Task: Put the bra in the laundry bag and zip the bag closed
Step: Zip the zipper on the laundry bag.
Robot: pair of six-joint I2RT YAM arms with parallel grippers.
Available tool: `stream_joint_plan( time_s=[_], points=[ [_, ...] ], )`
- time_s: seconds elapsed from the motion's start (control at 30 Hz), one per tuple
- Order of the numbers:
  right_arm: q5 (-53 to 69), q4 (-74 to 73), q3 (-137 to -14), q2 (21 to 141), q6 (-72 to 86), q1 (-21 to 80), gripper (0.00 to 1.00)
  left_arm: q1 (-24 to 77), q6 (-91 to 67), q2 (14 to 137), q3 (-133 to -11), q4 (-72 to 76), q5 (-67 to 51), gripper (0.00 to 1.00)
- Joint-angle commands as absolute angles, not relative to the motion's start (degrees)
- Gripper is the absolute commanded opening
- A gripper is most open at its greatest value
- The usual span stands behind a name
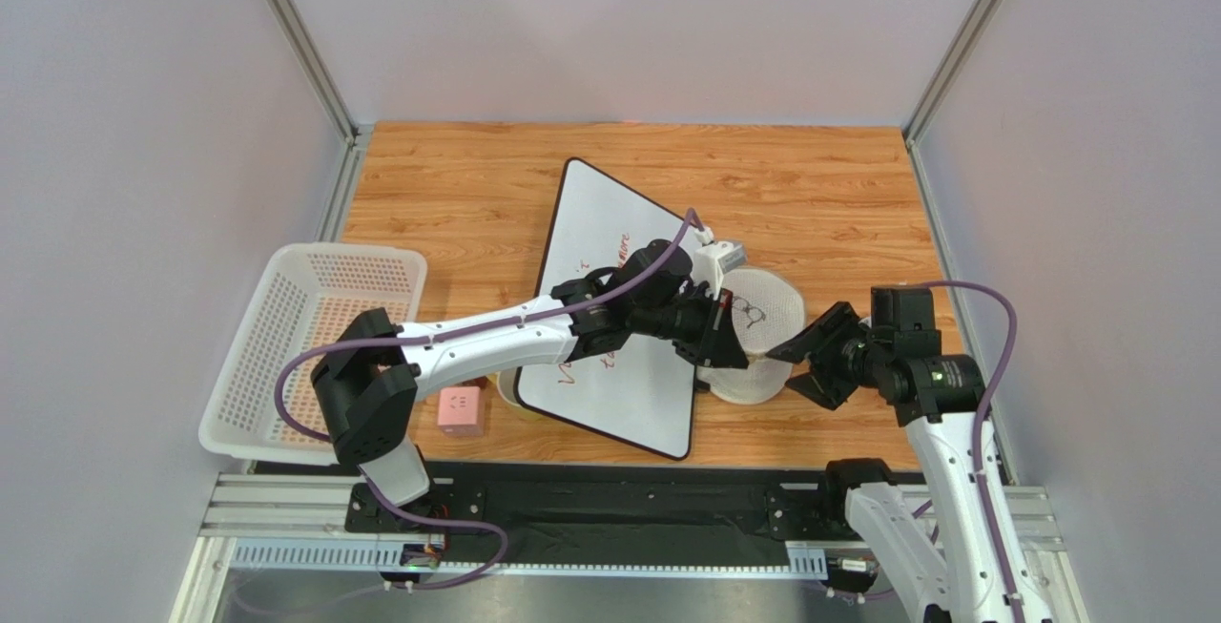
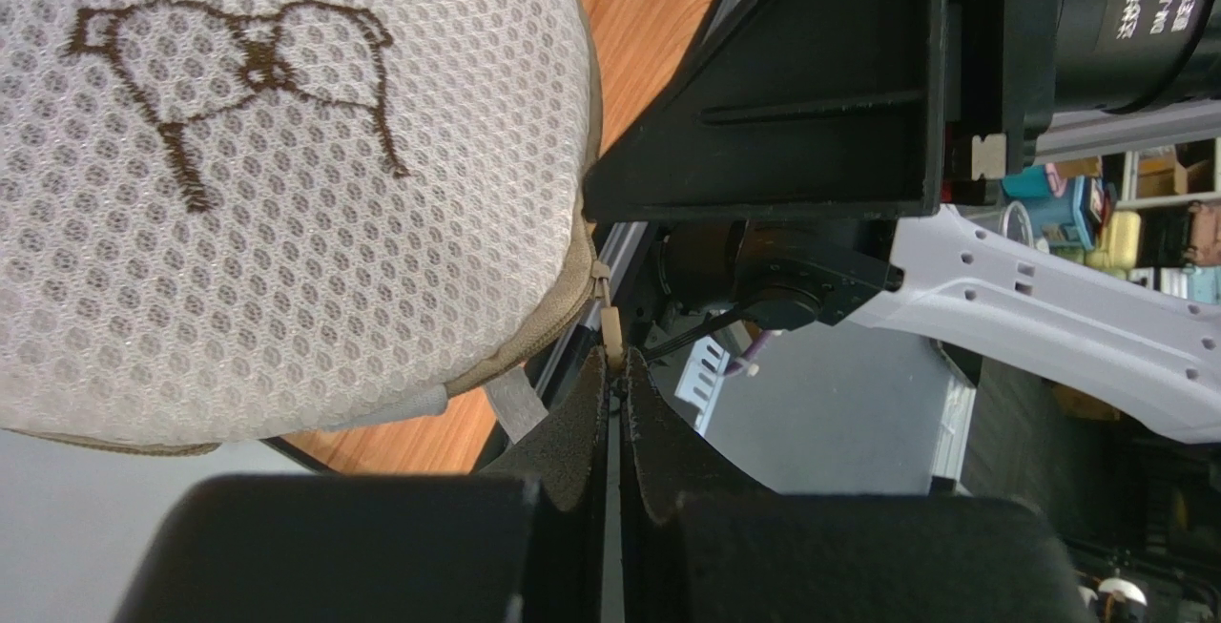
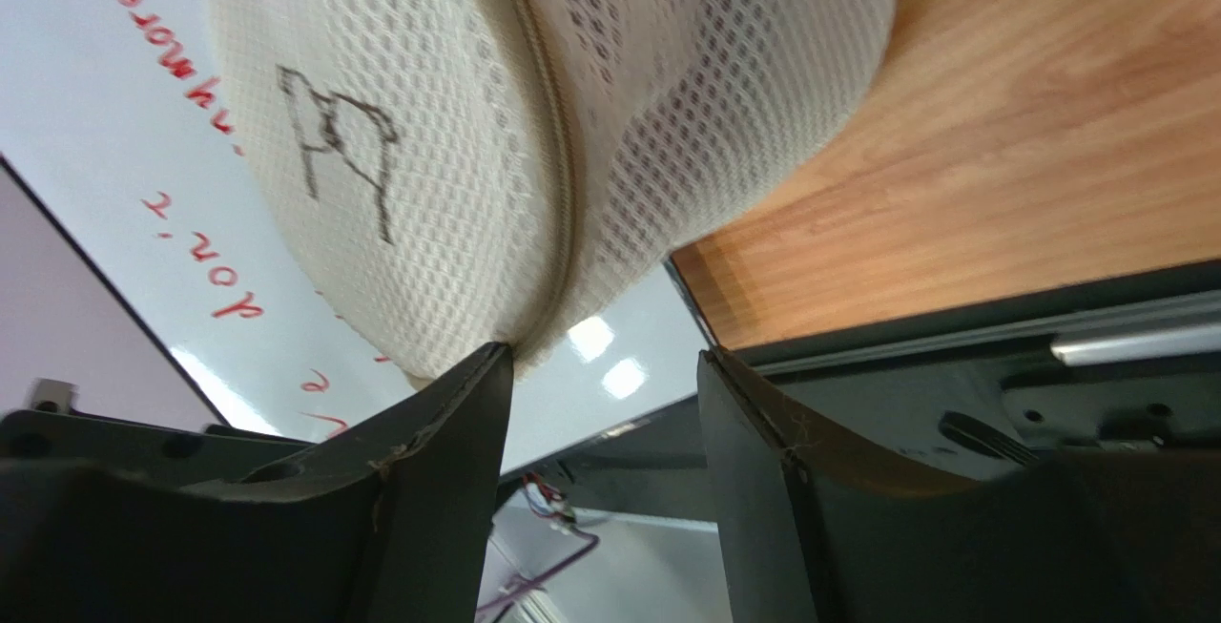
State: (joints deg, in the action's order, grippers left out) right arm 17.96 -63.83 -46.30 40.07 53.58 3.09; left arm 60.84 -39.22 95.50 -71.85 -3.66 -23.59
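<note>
Bare desk (image 1: 831, 194) lies open beyond and to the right of the laundry bag (image 1: 760, 311), which sits at the right edge of a whiteboard (image 1: 609, 244), between both arms. The left end effector (image 2: 618, 409) is pinched shut on the tan zip pull (image 2: 614, 327), while the right end effector (image 3: 602, 356) gapes apart at the bag's rim. The lid bears a dark bra outline (image 2: 237, 72); the board's red handwriting is only partly legible.

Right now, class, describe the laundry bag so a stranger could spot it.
On the wooden table, find the tilted whiteboard; the laundry bag sits at its right edge. Unlike the rectangular basket, it is round white mesh with a brown bra outline.
</note>
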Motion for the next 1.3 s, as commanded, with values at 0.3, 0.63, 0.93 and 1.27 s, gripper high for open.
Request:
stream_joint_plan(
  time_s=[0.3, 0.63, 0.93, 1.27],
  points=[
    [18.63, -52.74, -47.11, 41.40, 59.50, 3.34, 0.37, 61.96, -38.50, 94.57, -73.92, -2.29, -24.08, 0.00],
    [18.01, -52.65, -47.55, 43.42, 57.48, 2.90, 0.00, 60.03, -36.30, 90.36, -67.77, -9.84, -14.69, 0.00],
    [21.00, -49.76, -48.34, 44.73, 53.62, 0.44, 0.00, 58.71, -33.05, 86.22, -65.04, -14.50, -11.77, 0.00],
    [20.21, -41.40, -55.10, 59.14, 40.26, 0.44, 0.20, 58.89, -27.60, 72.80, -67.32, -17.31, -15.38, 0.44]
  ],
)
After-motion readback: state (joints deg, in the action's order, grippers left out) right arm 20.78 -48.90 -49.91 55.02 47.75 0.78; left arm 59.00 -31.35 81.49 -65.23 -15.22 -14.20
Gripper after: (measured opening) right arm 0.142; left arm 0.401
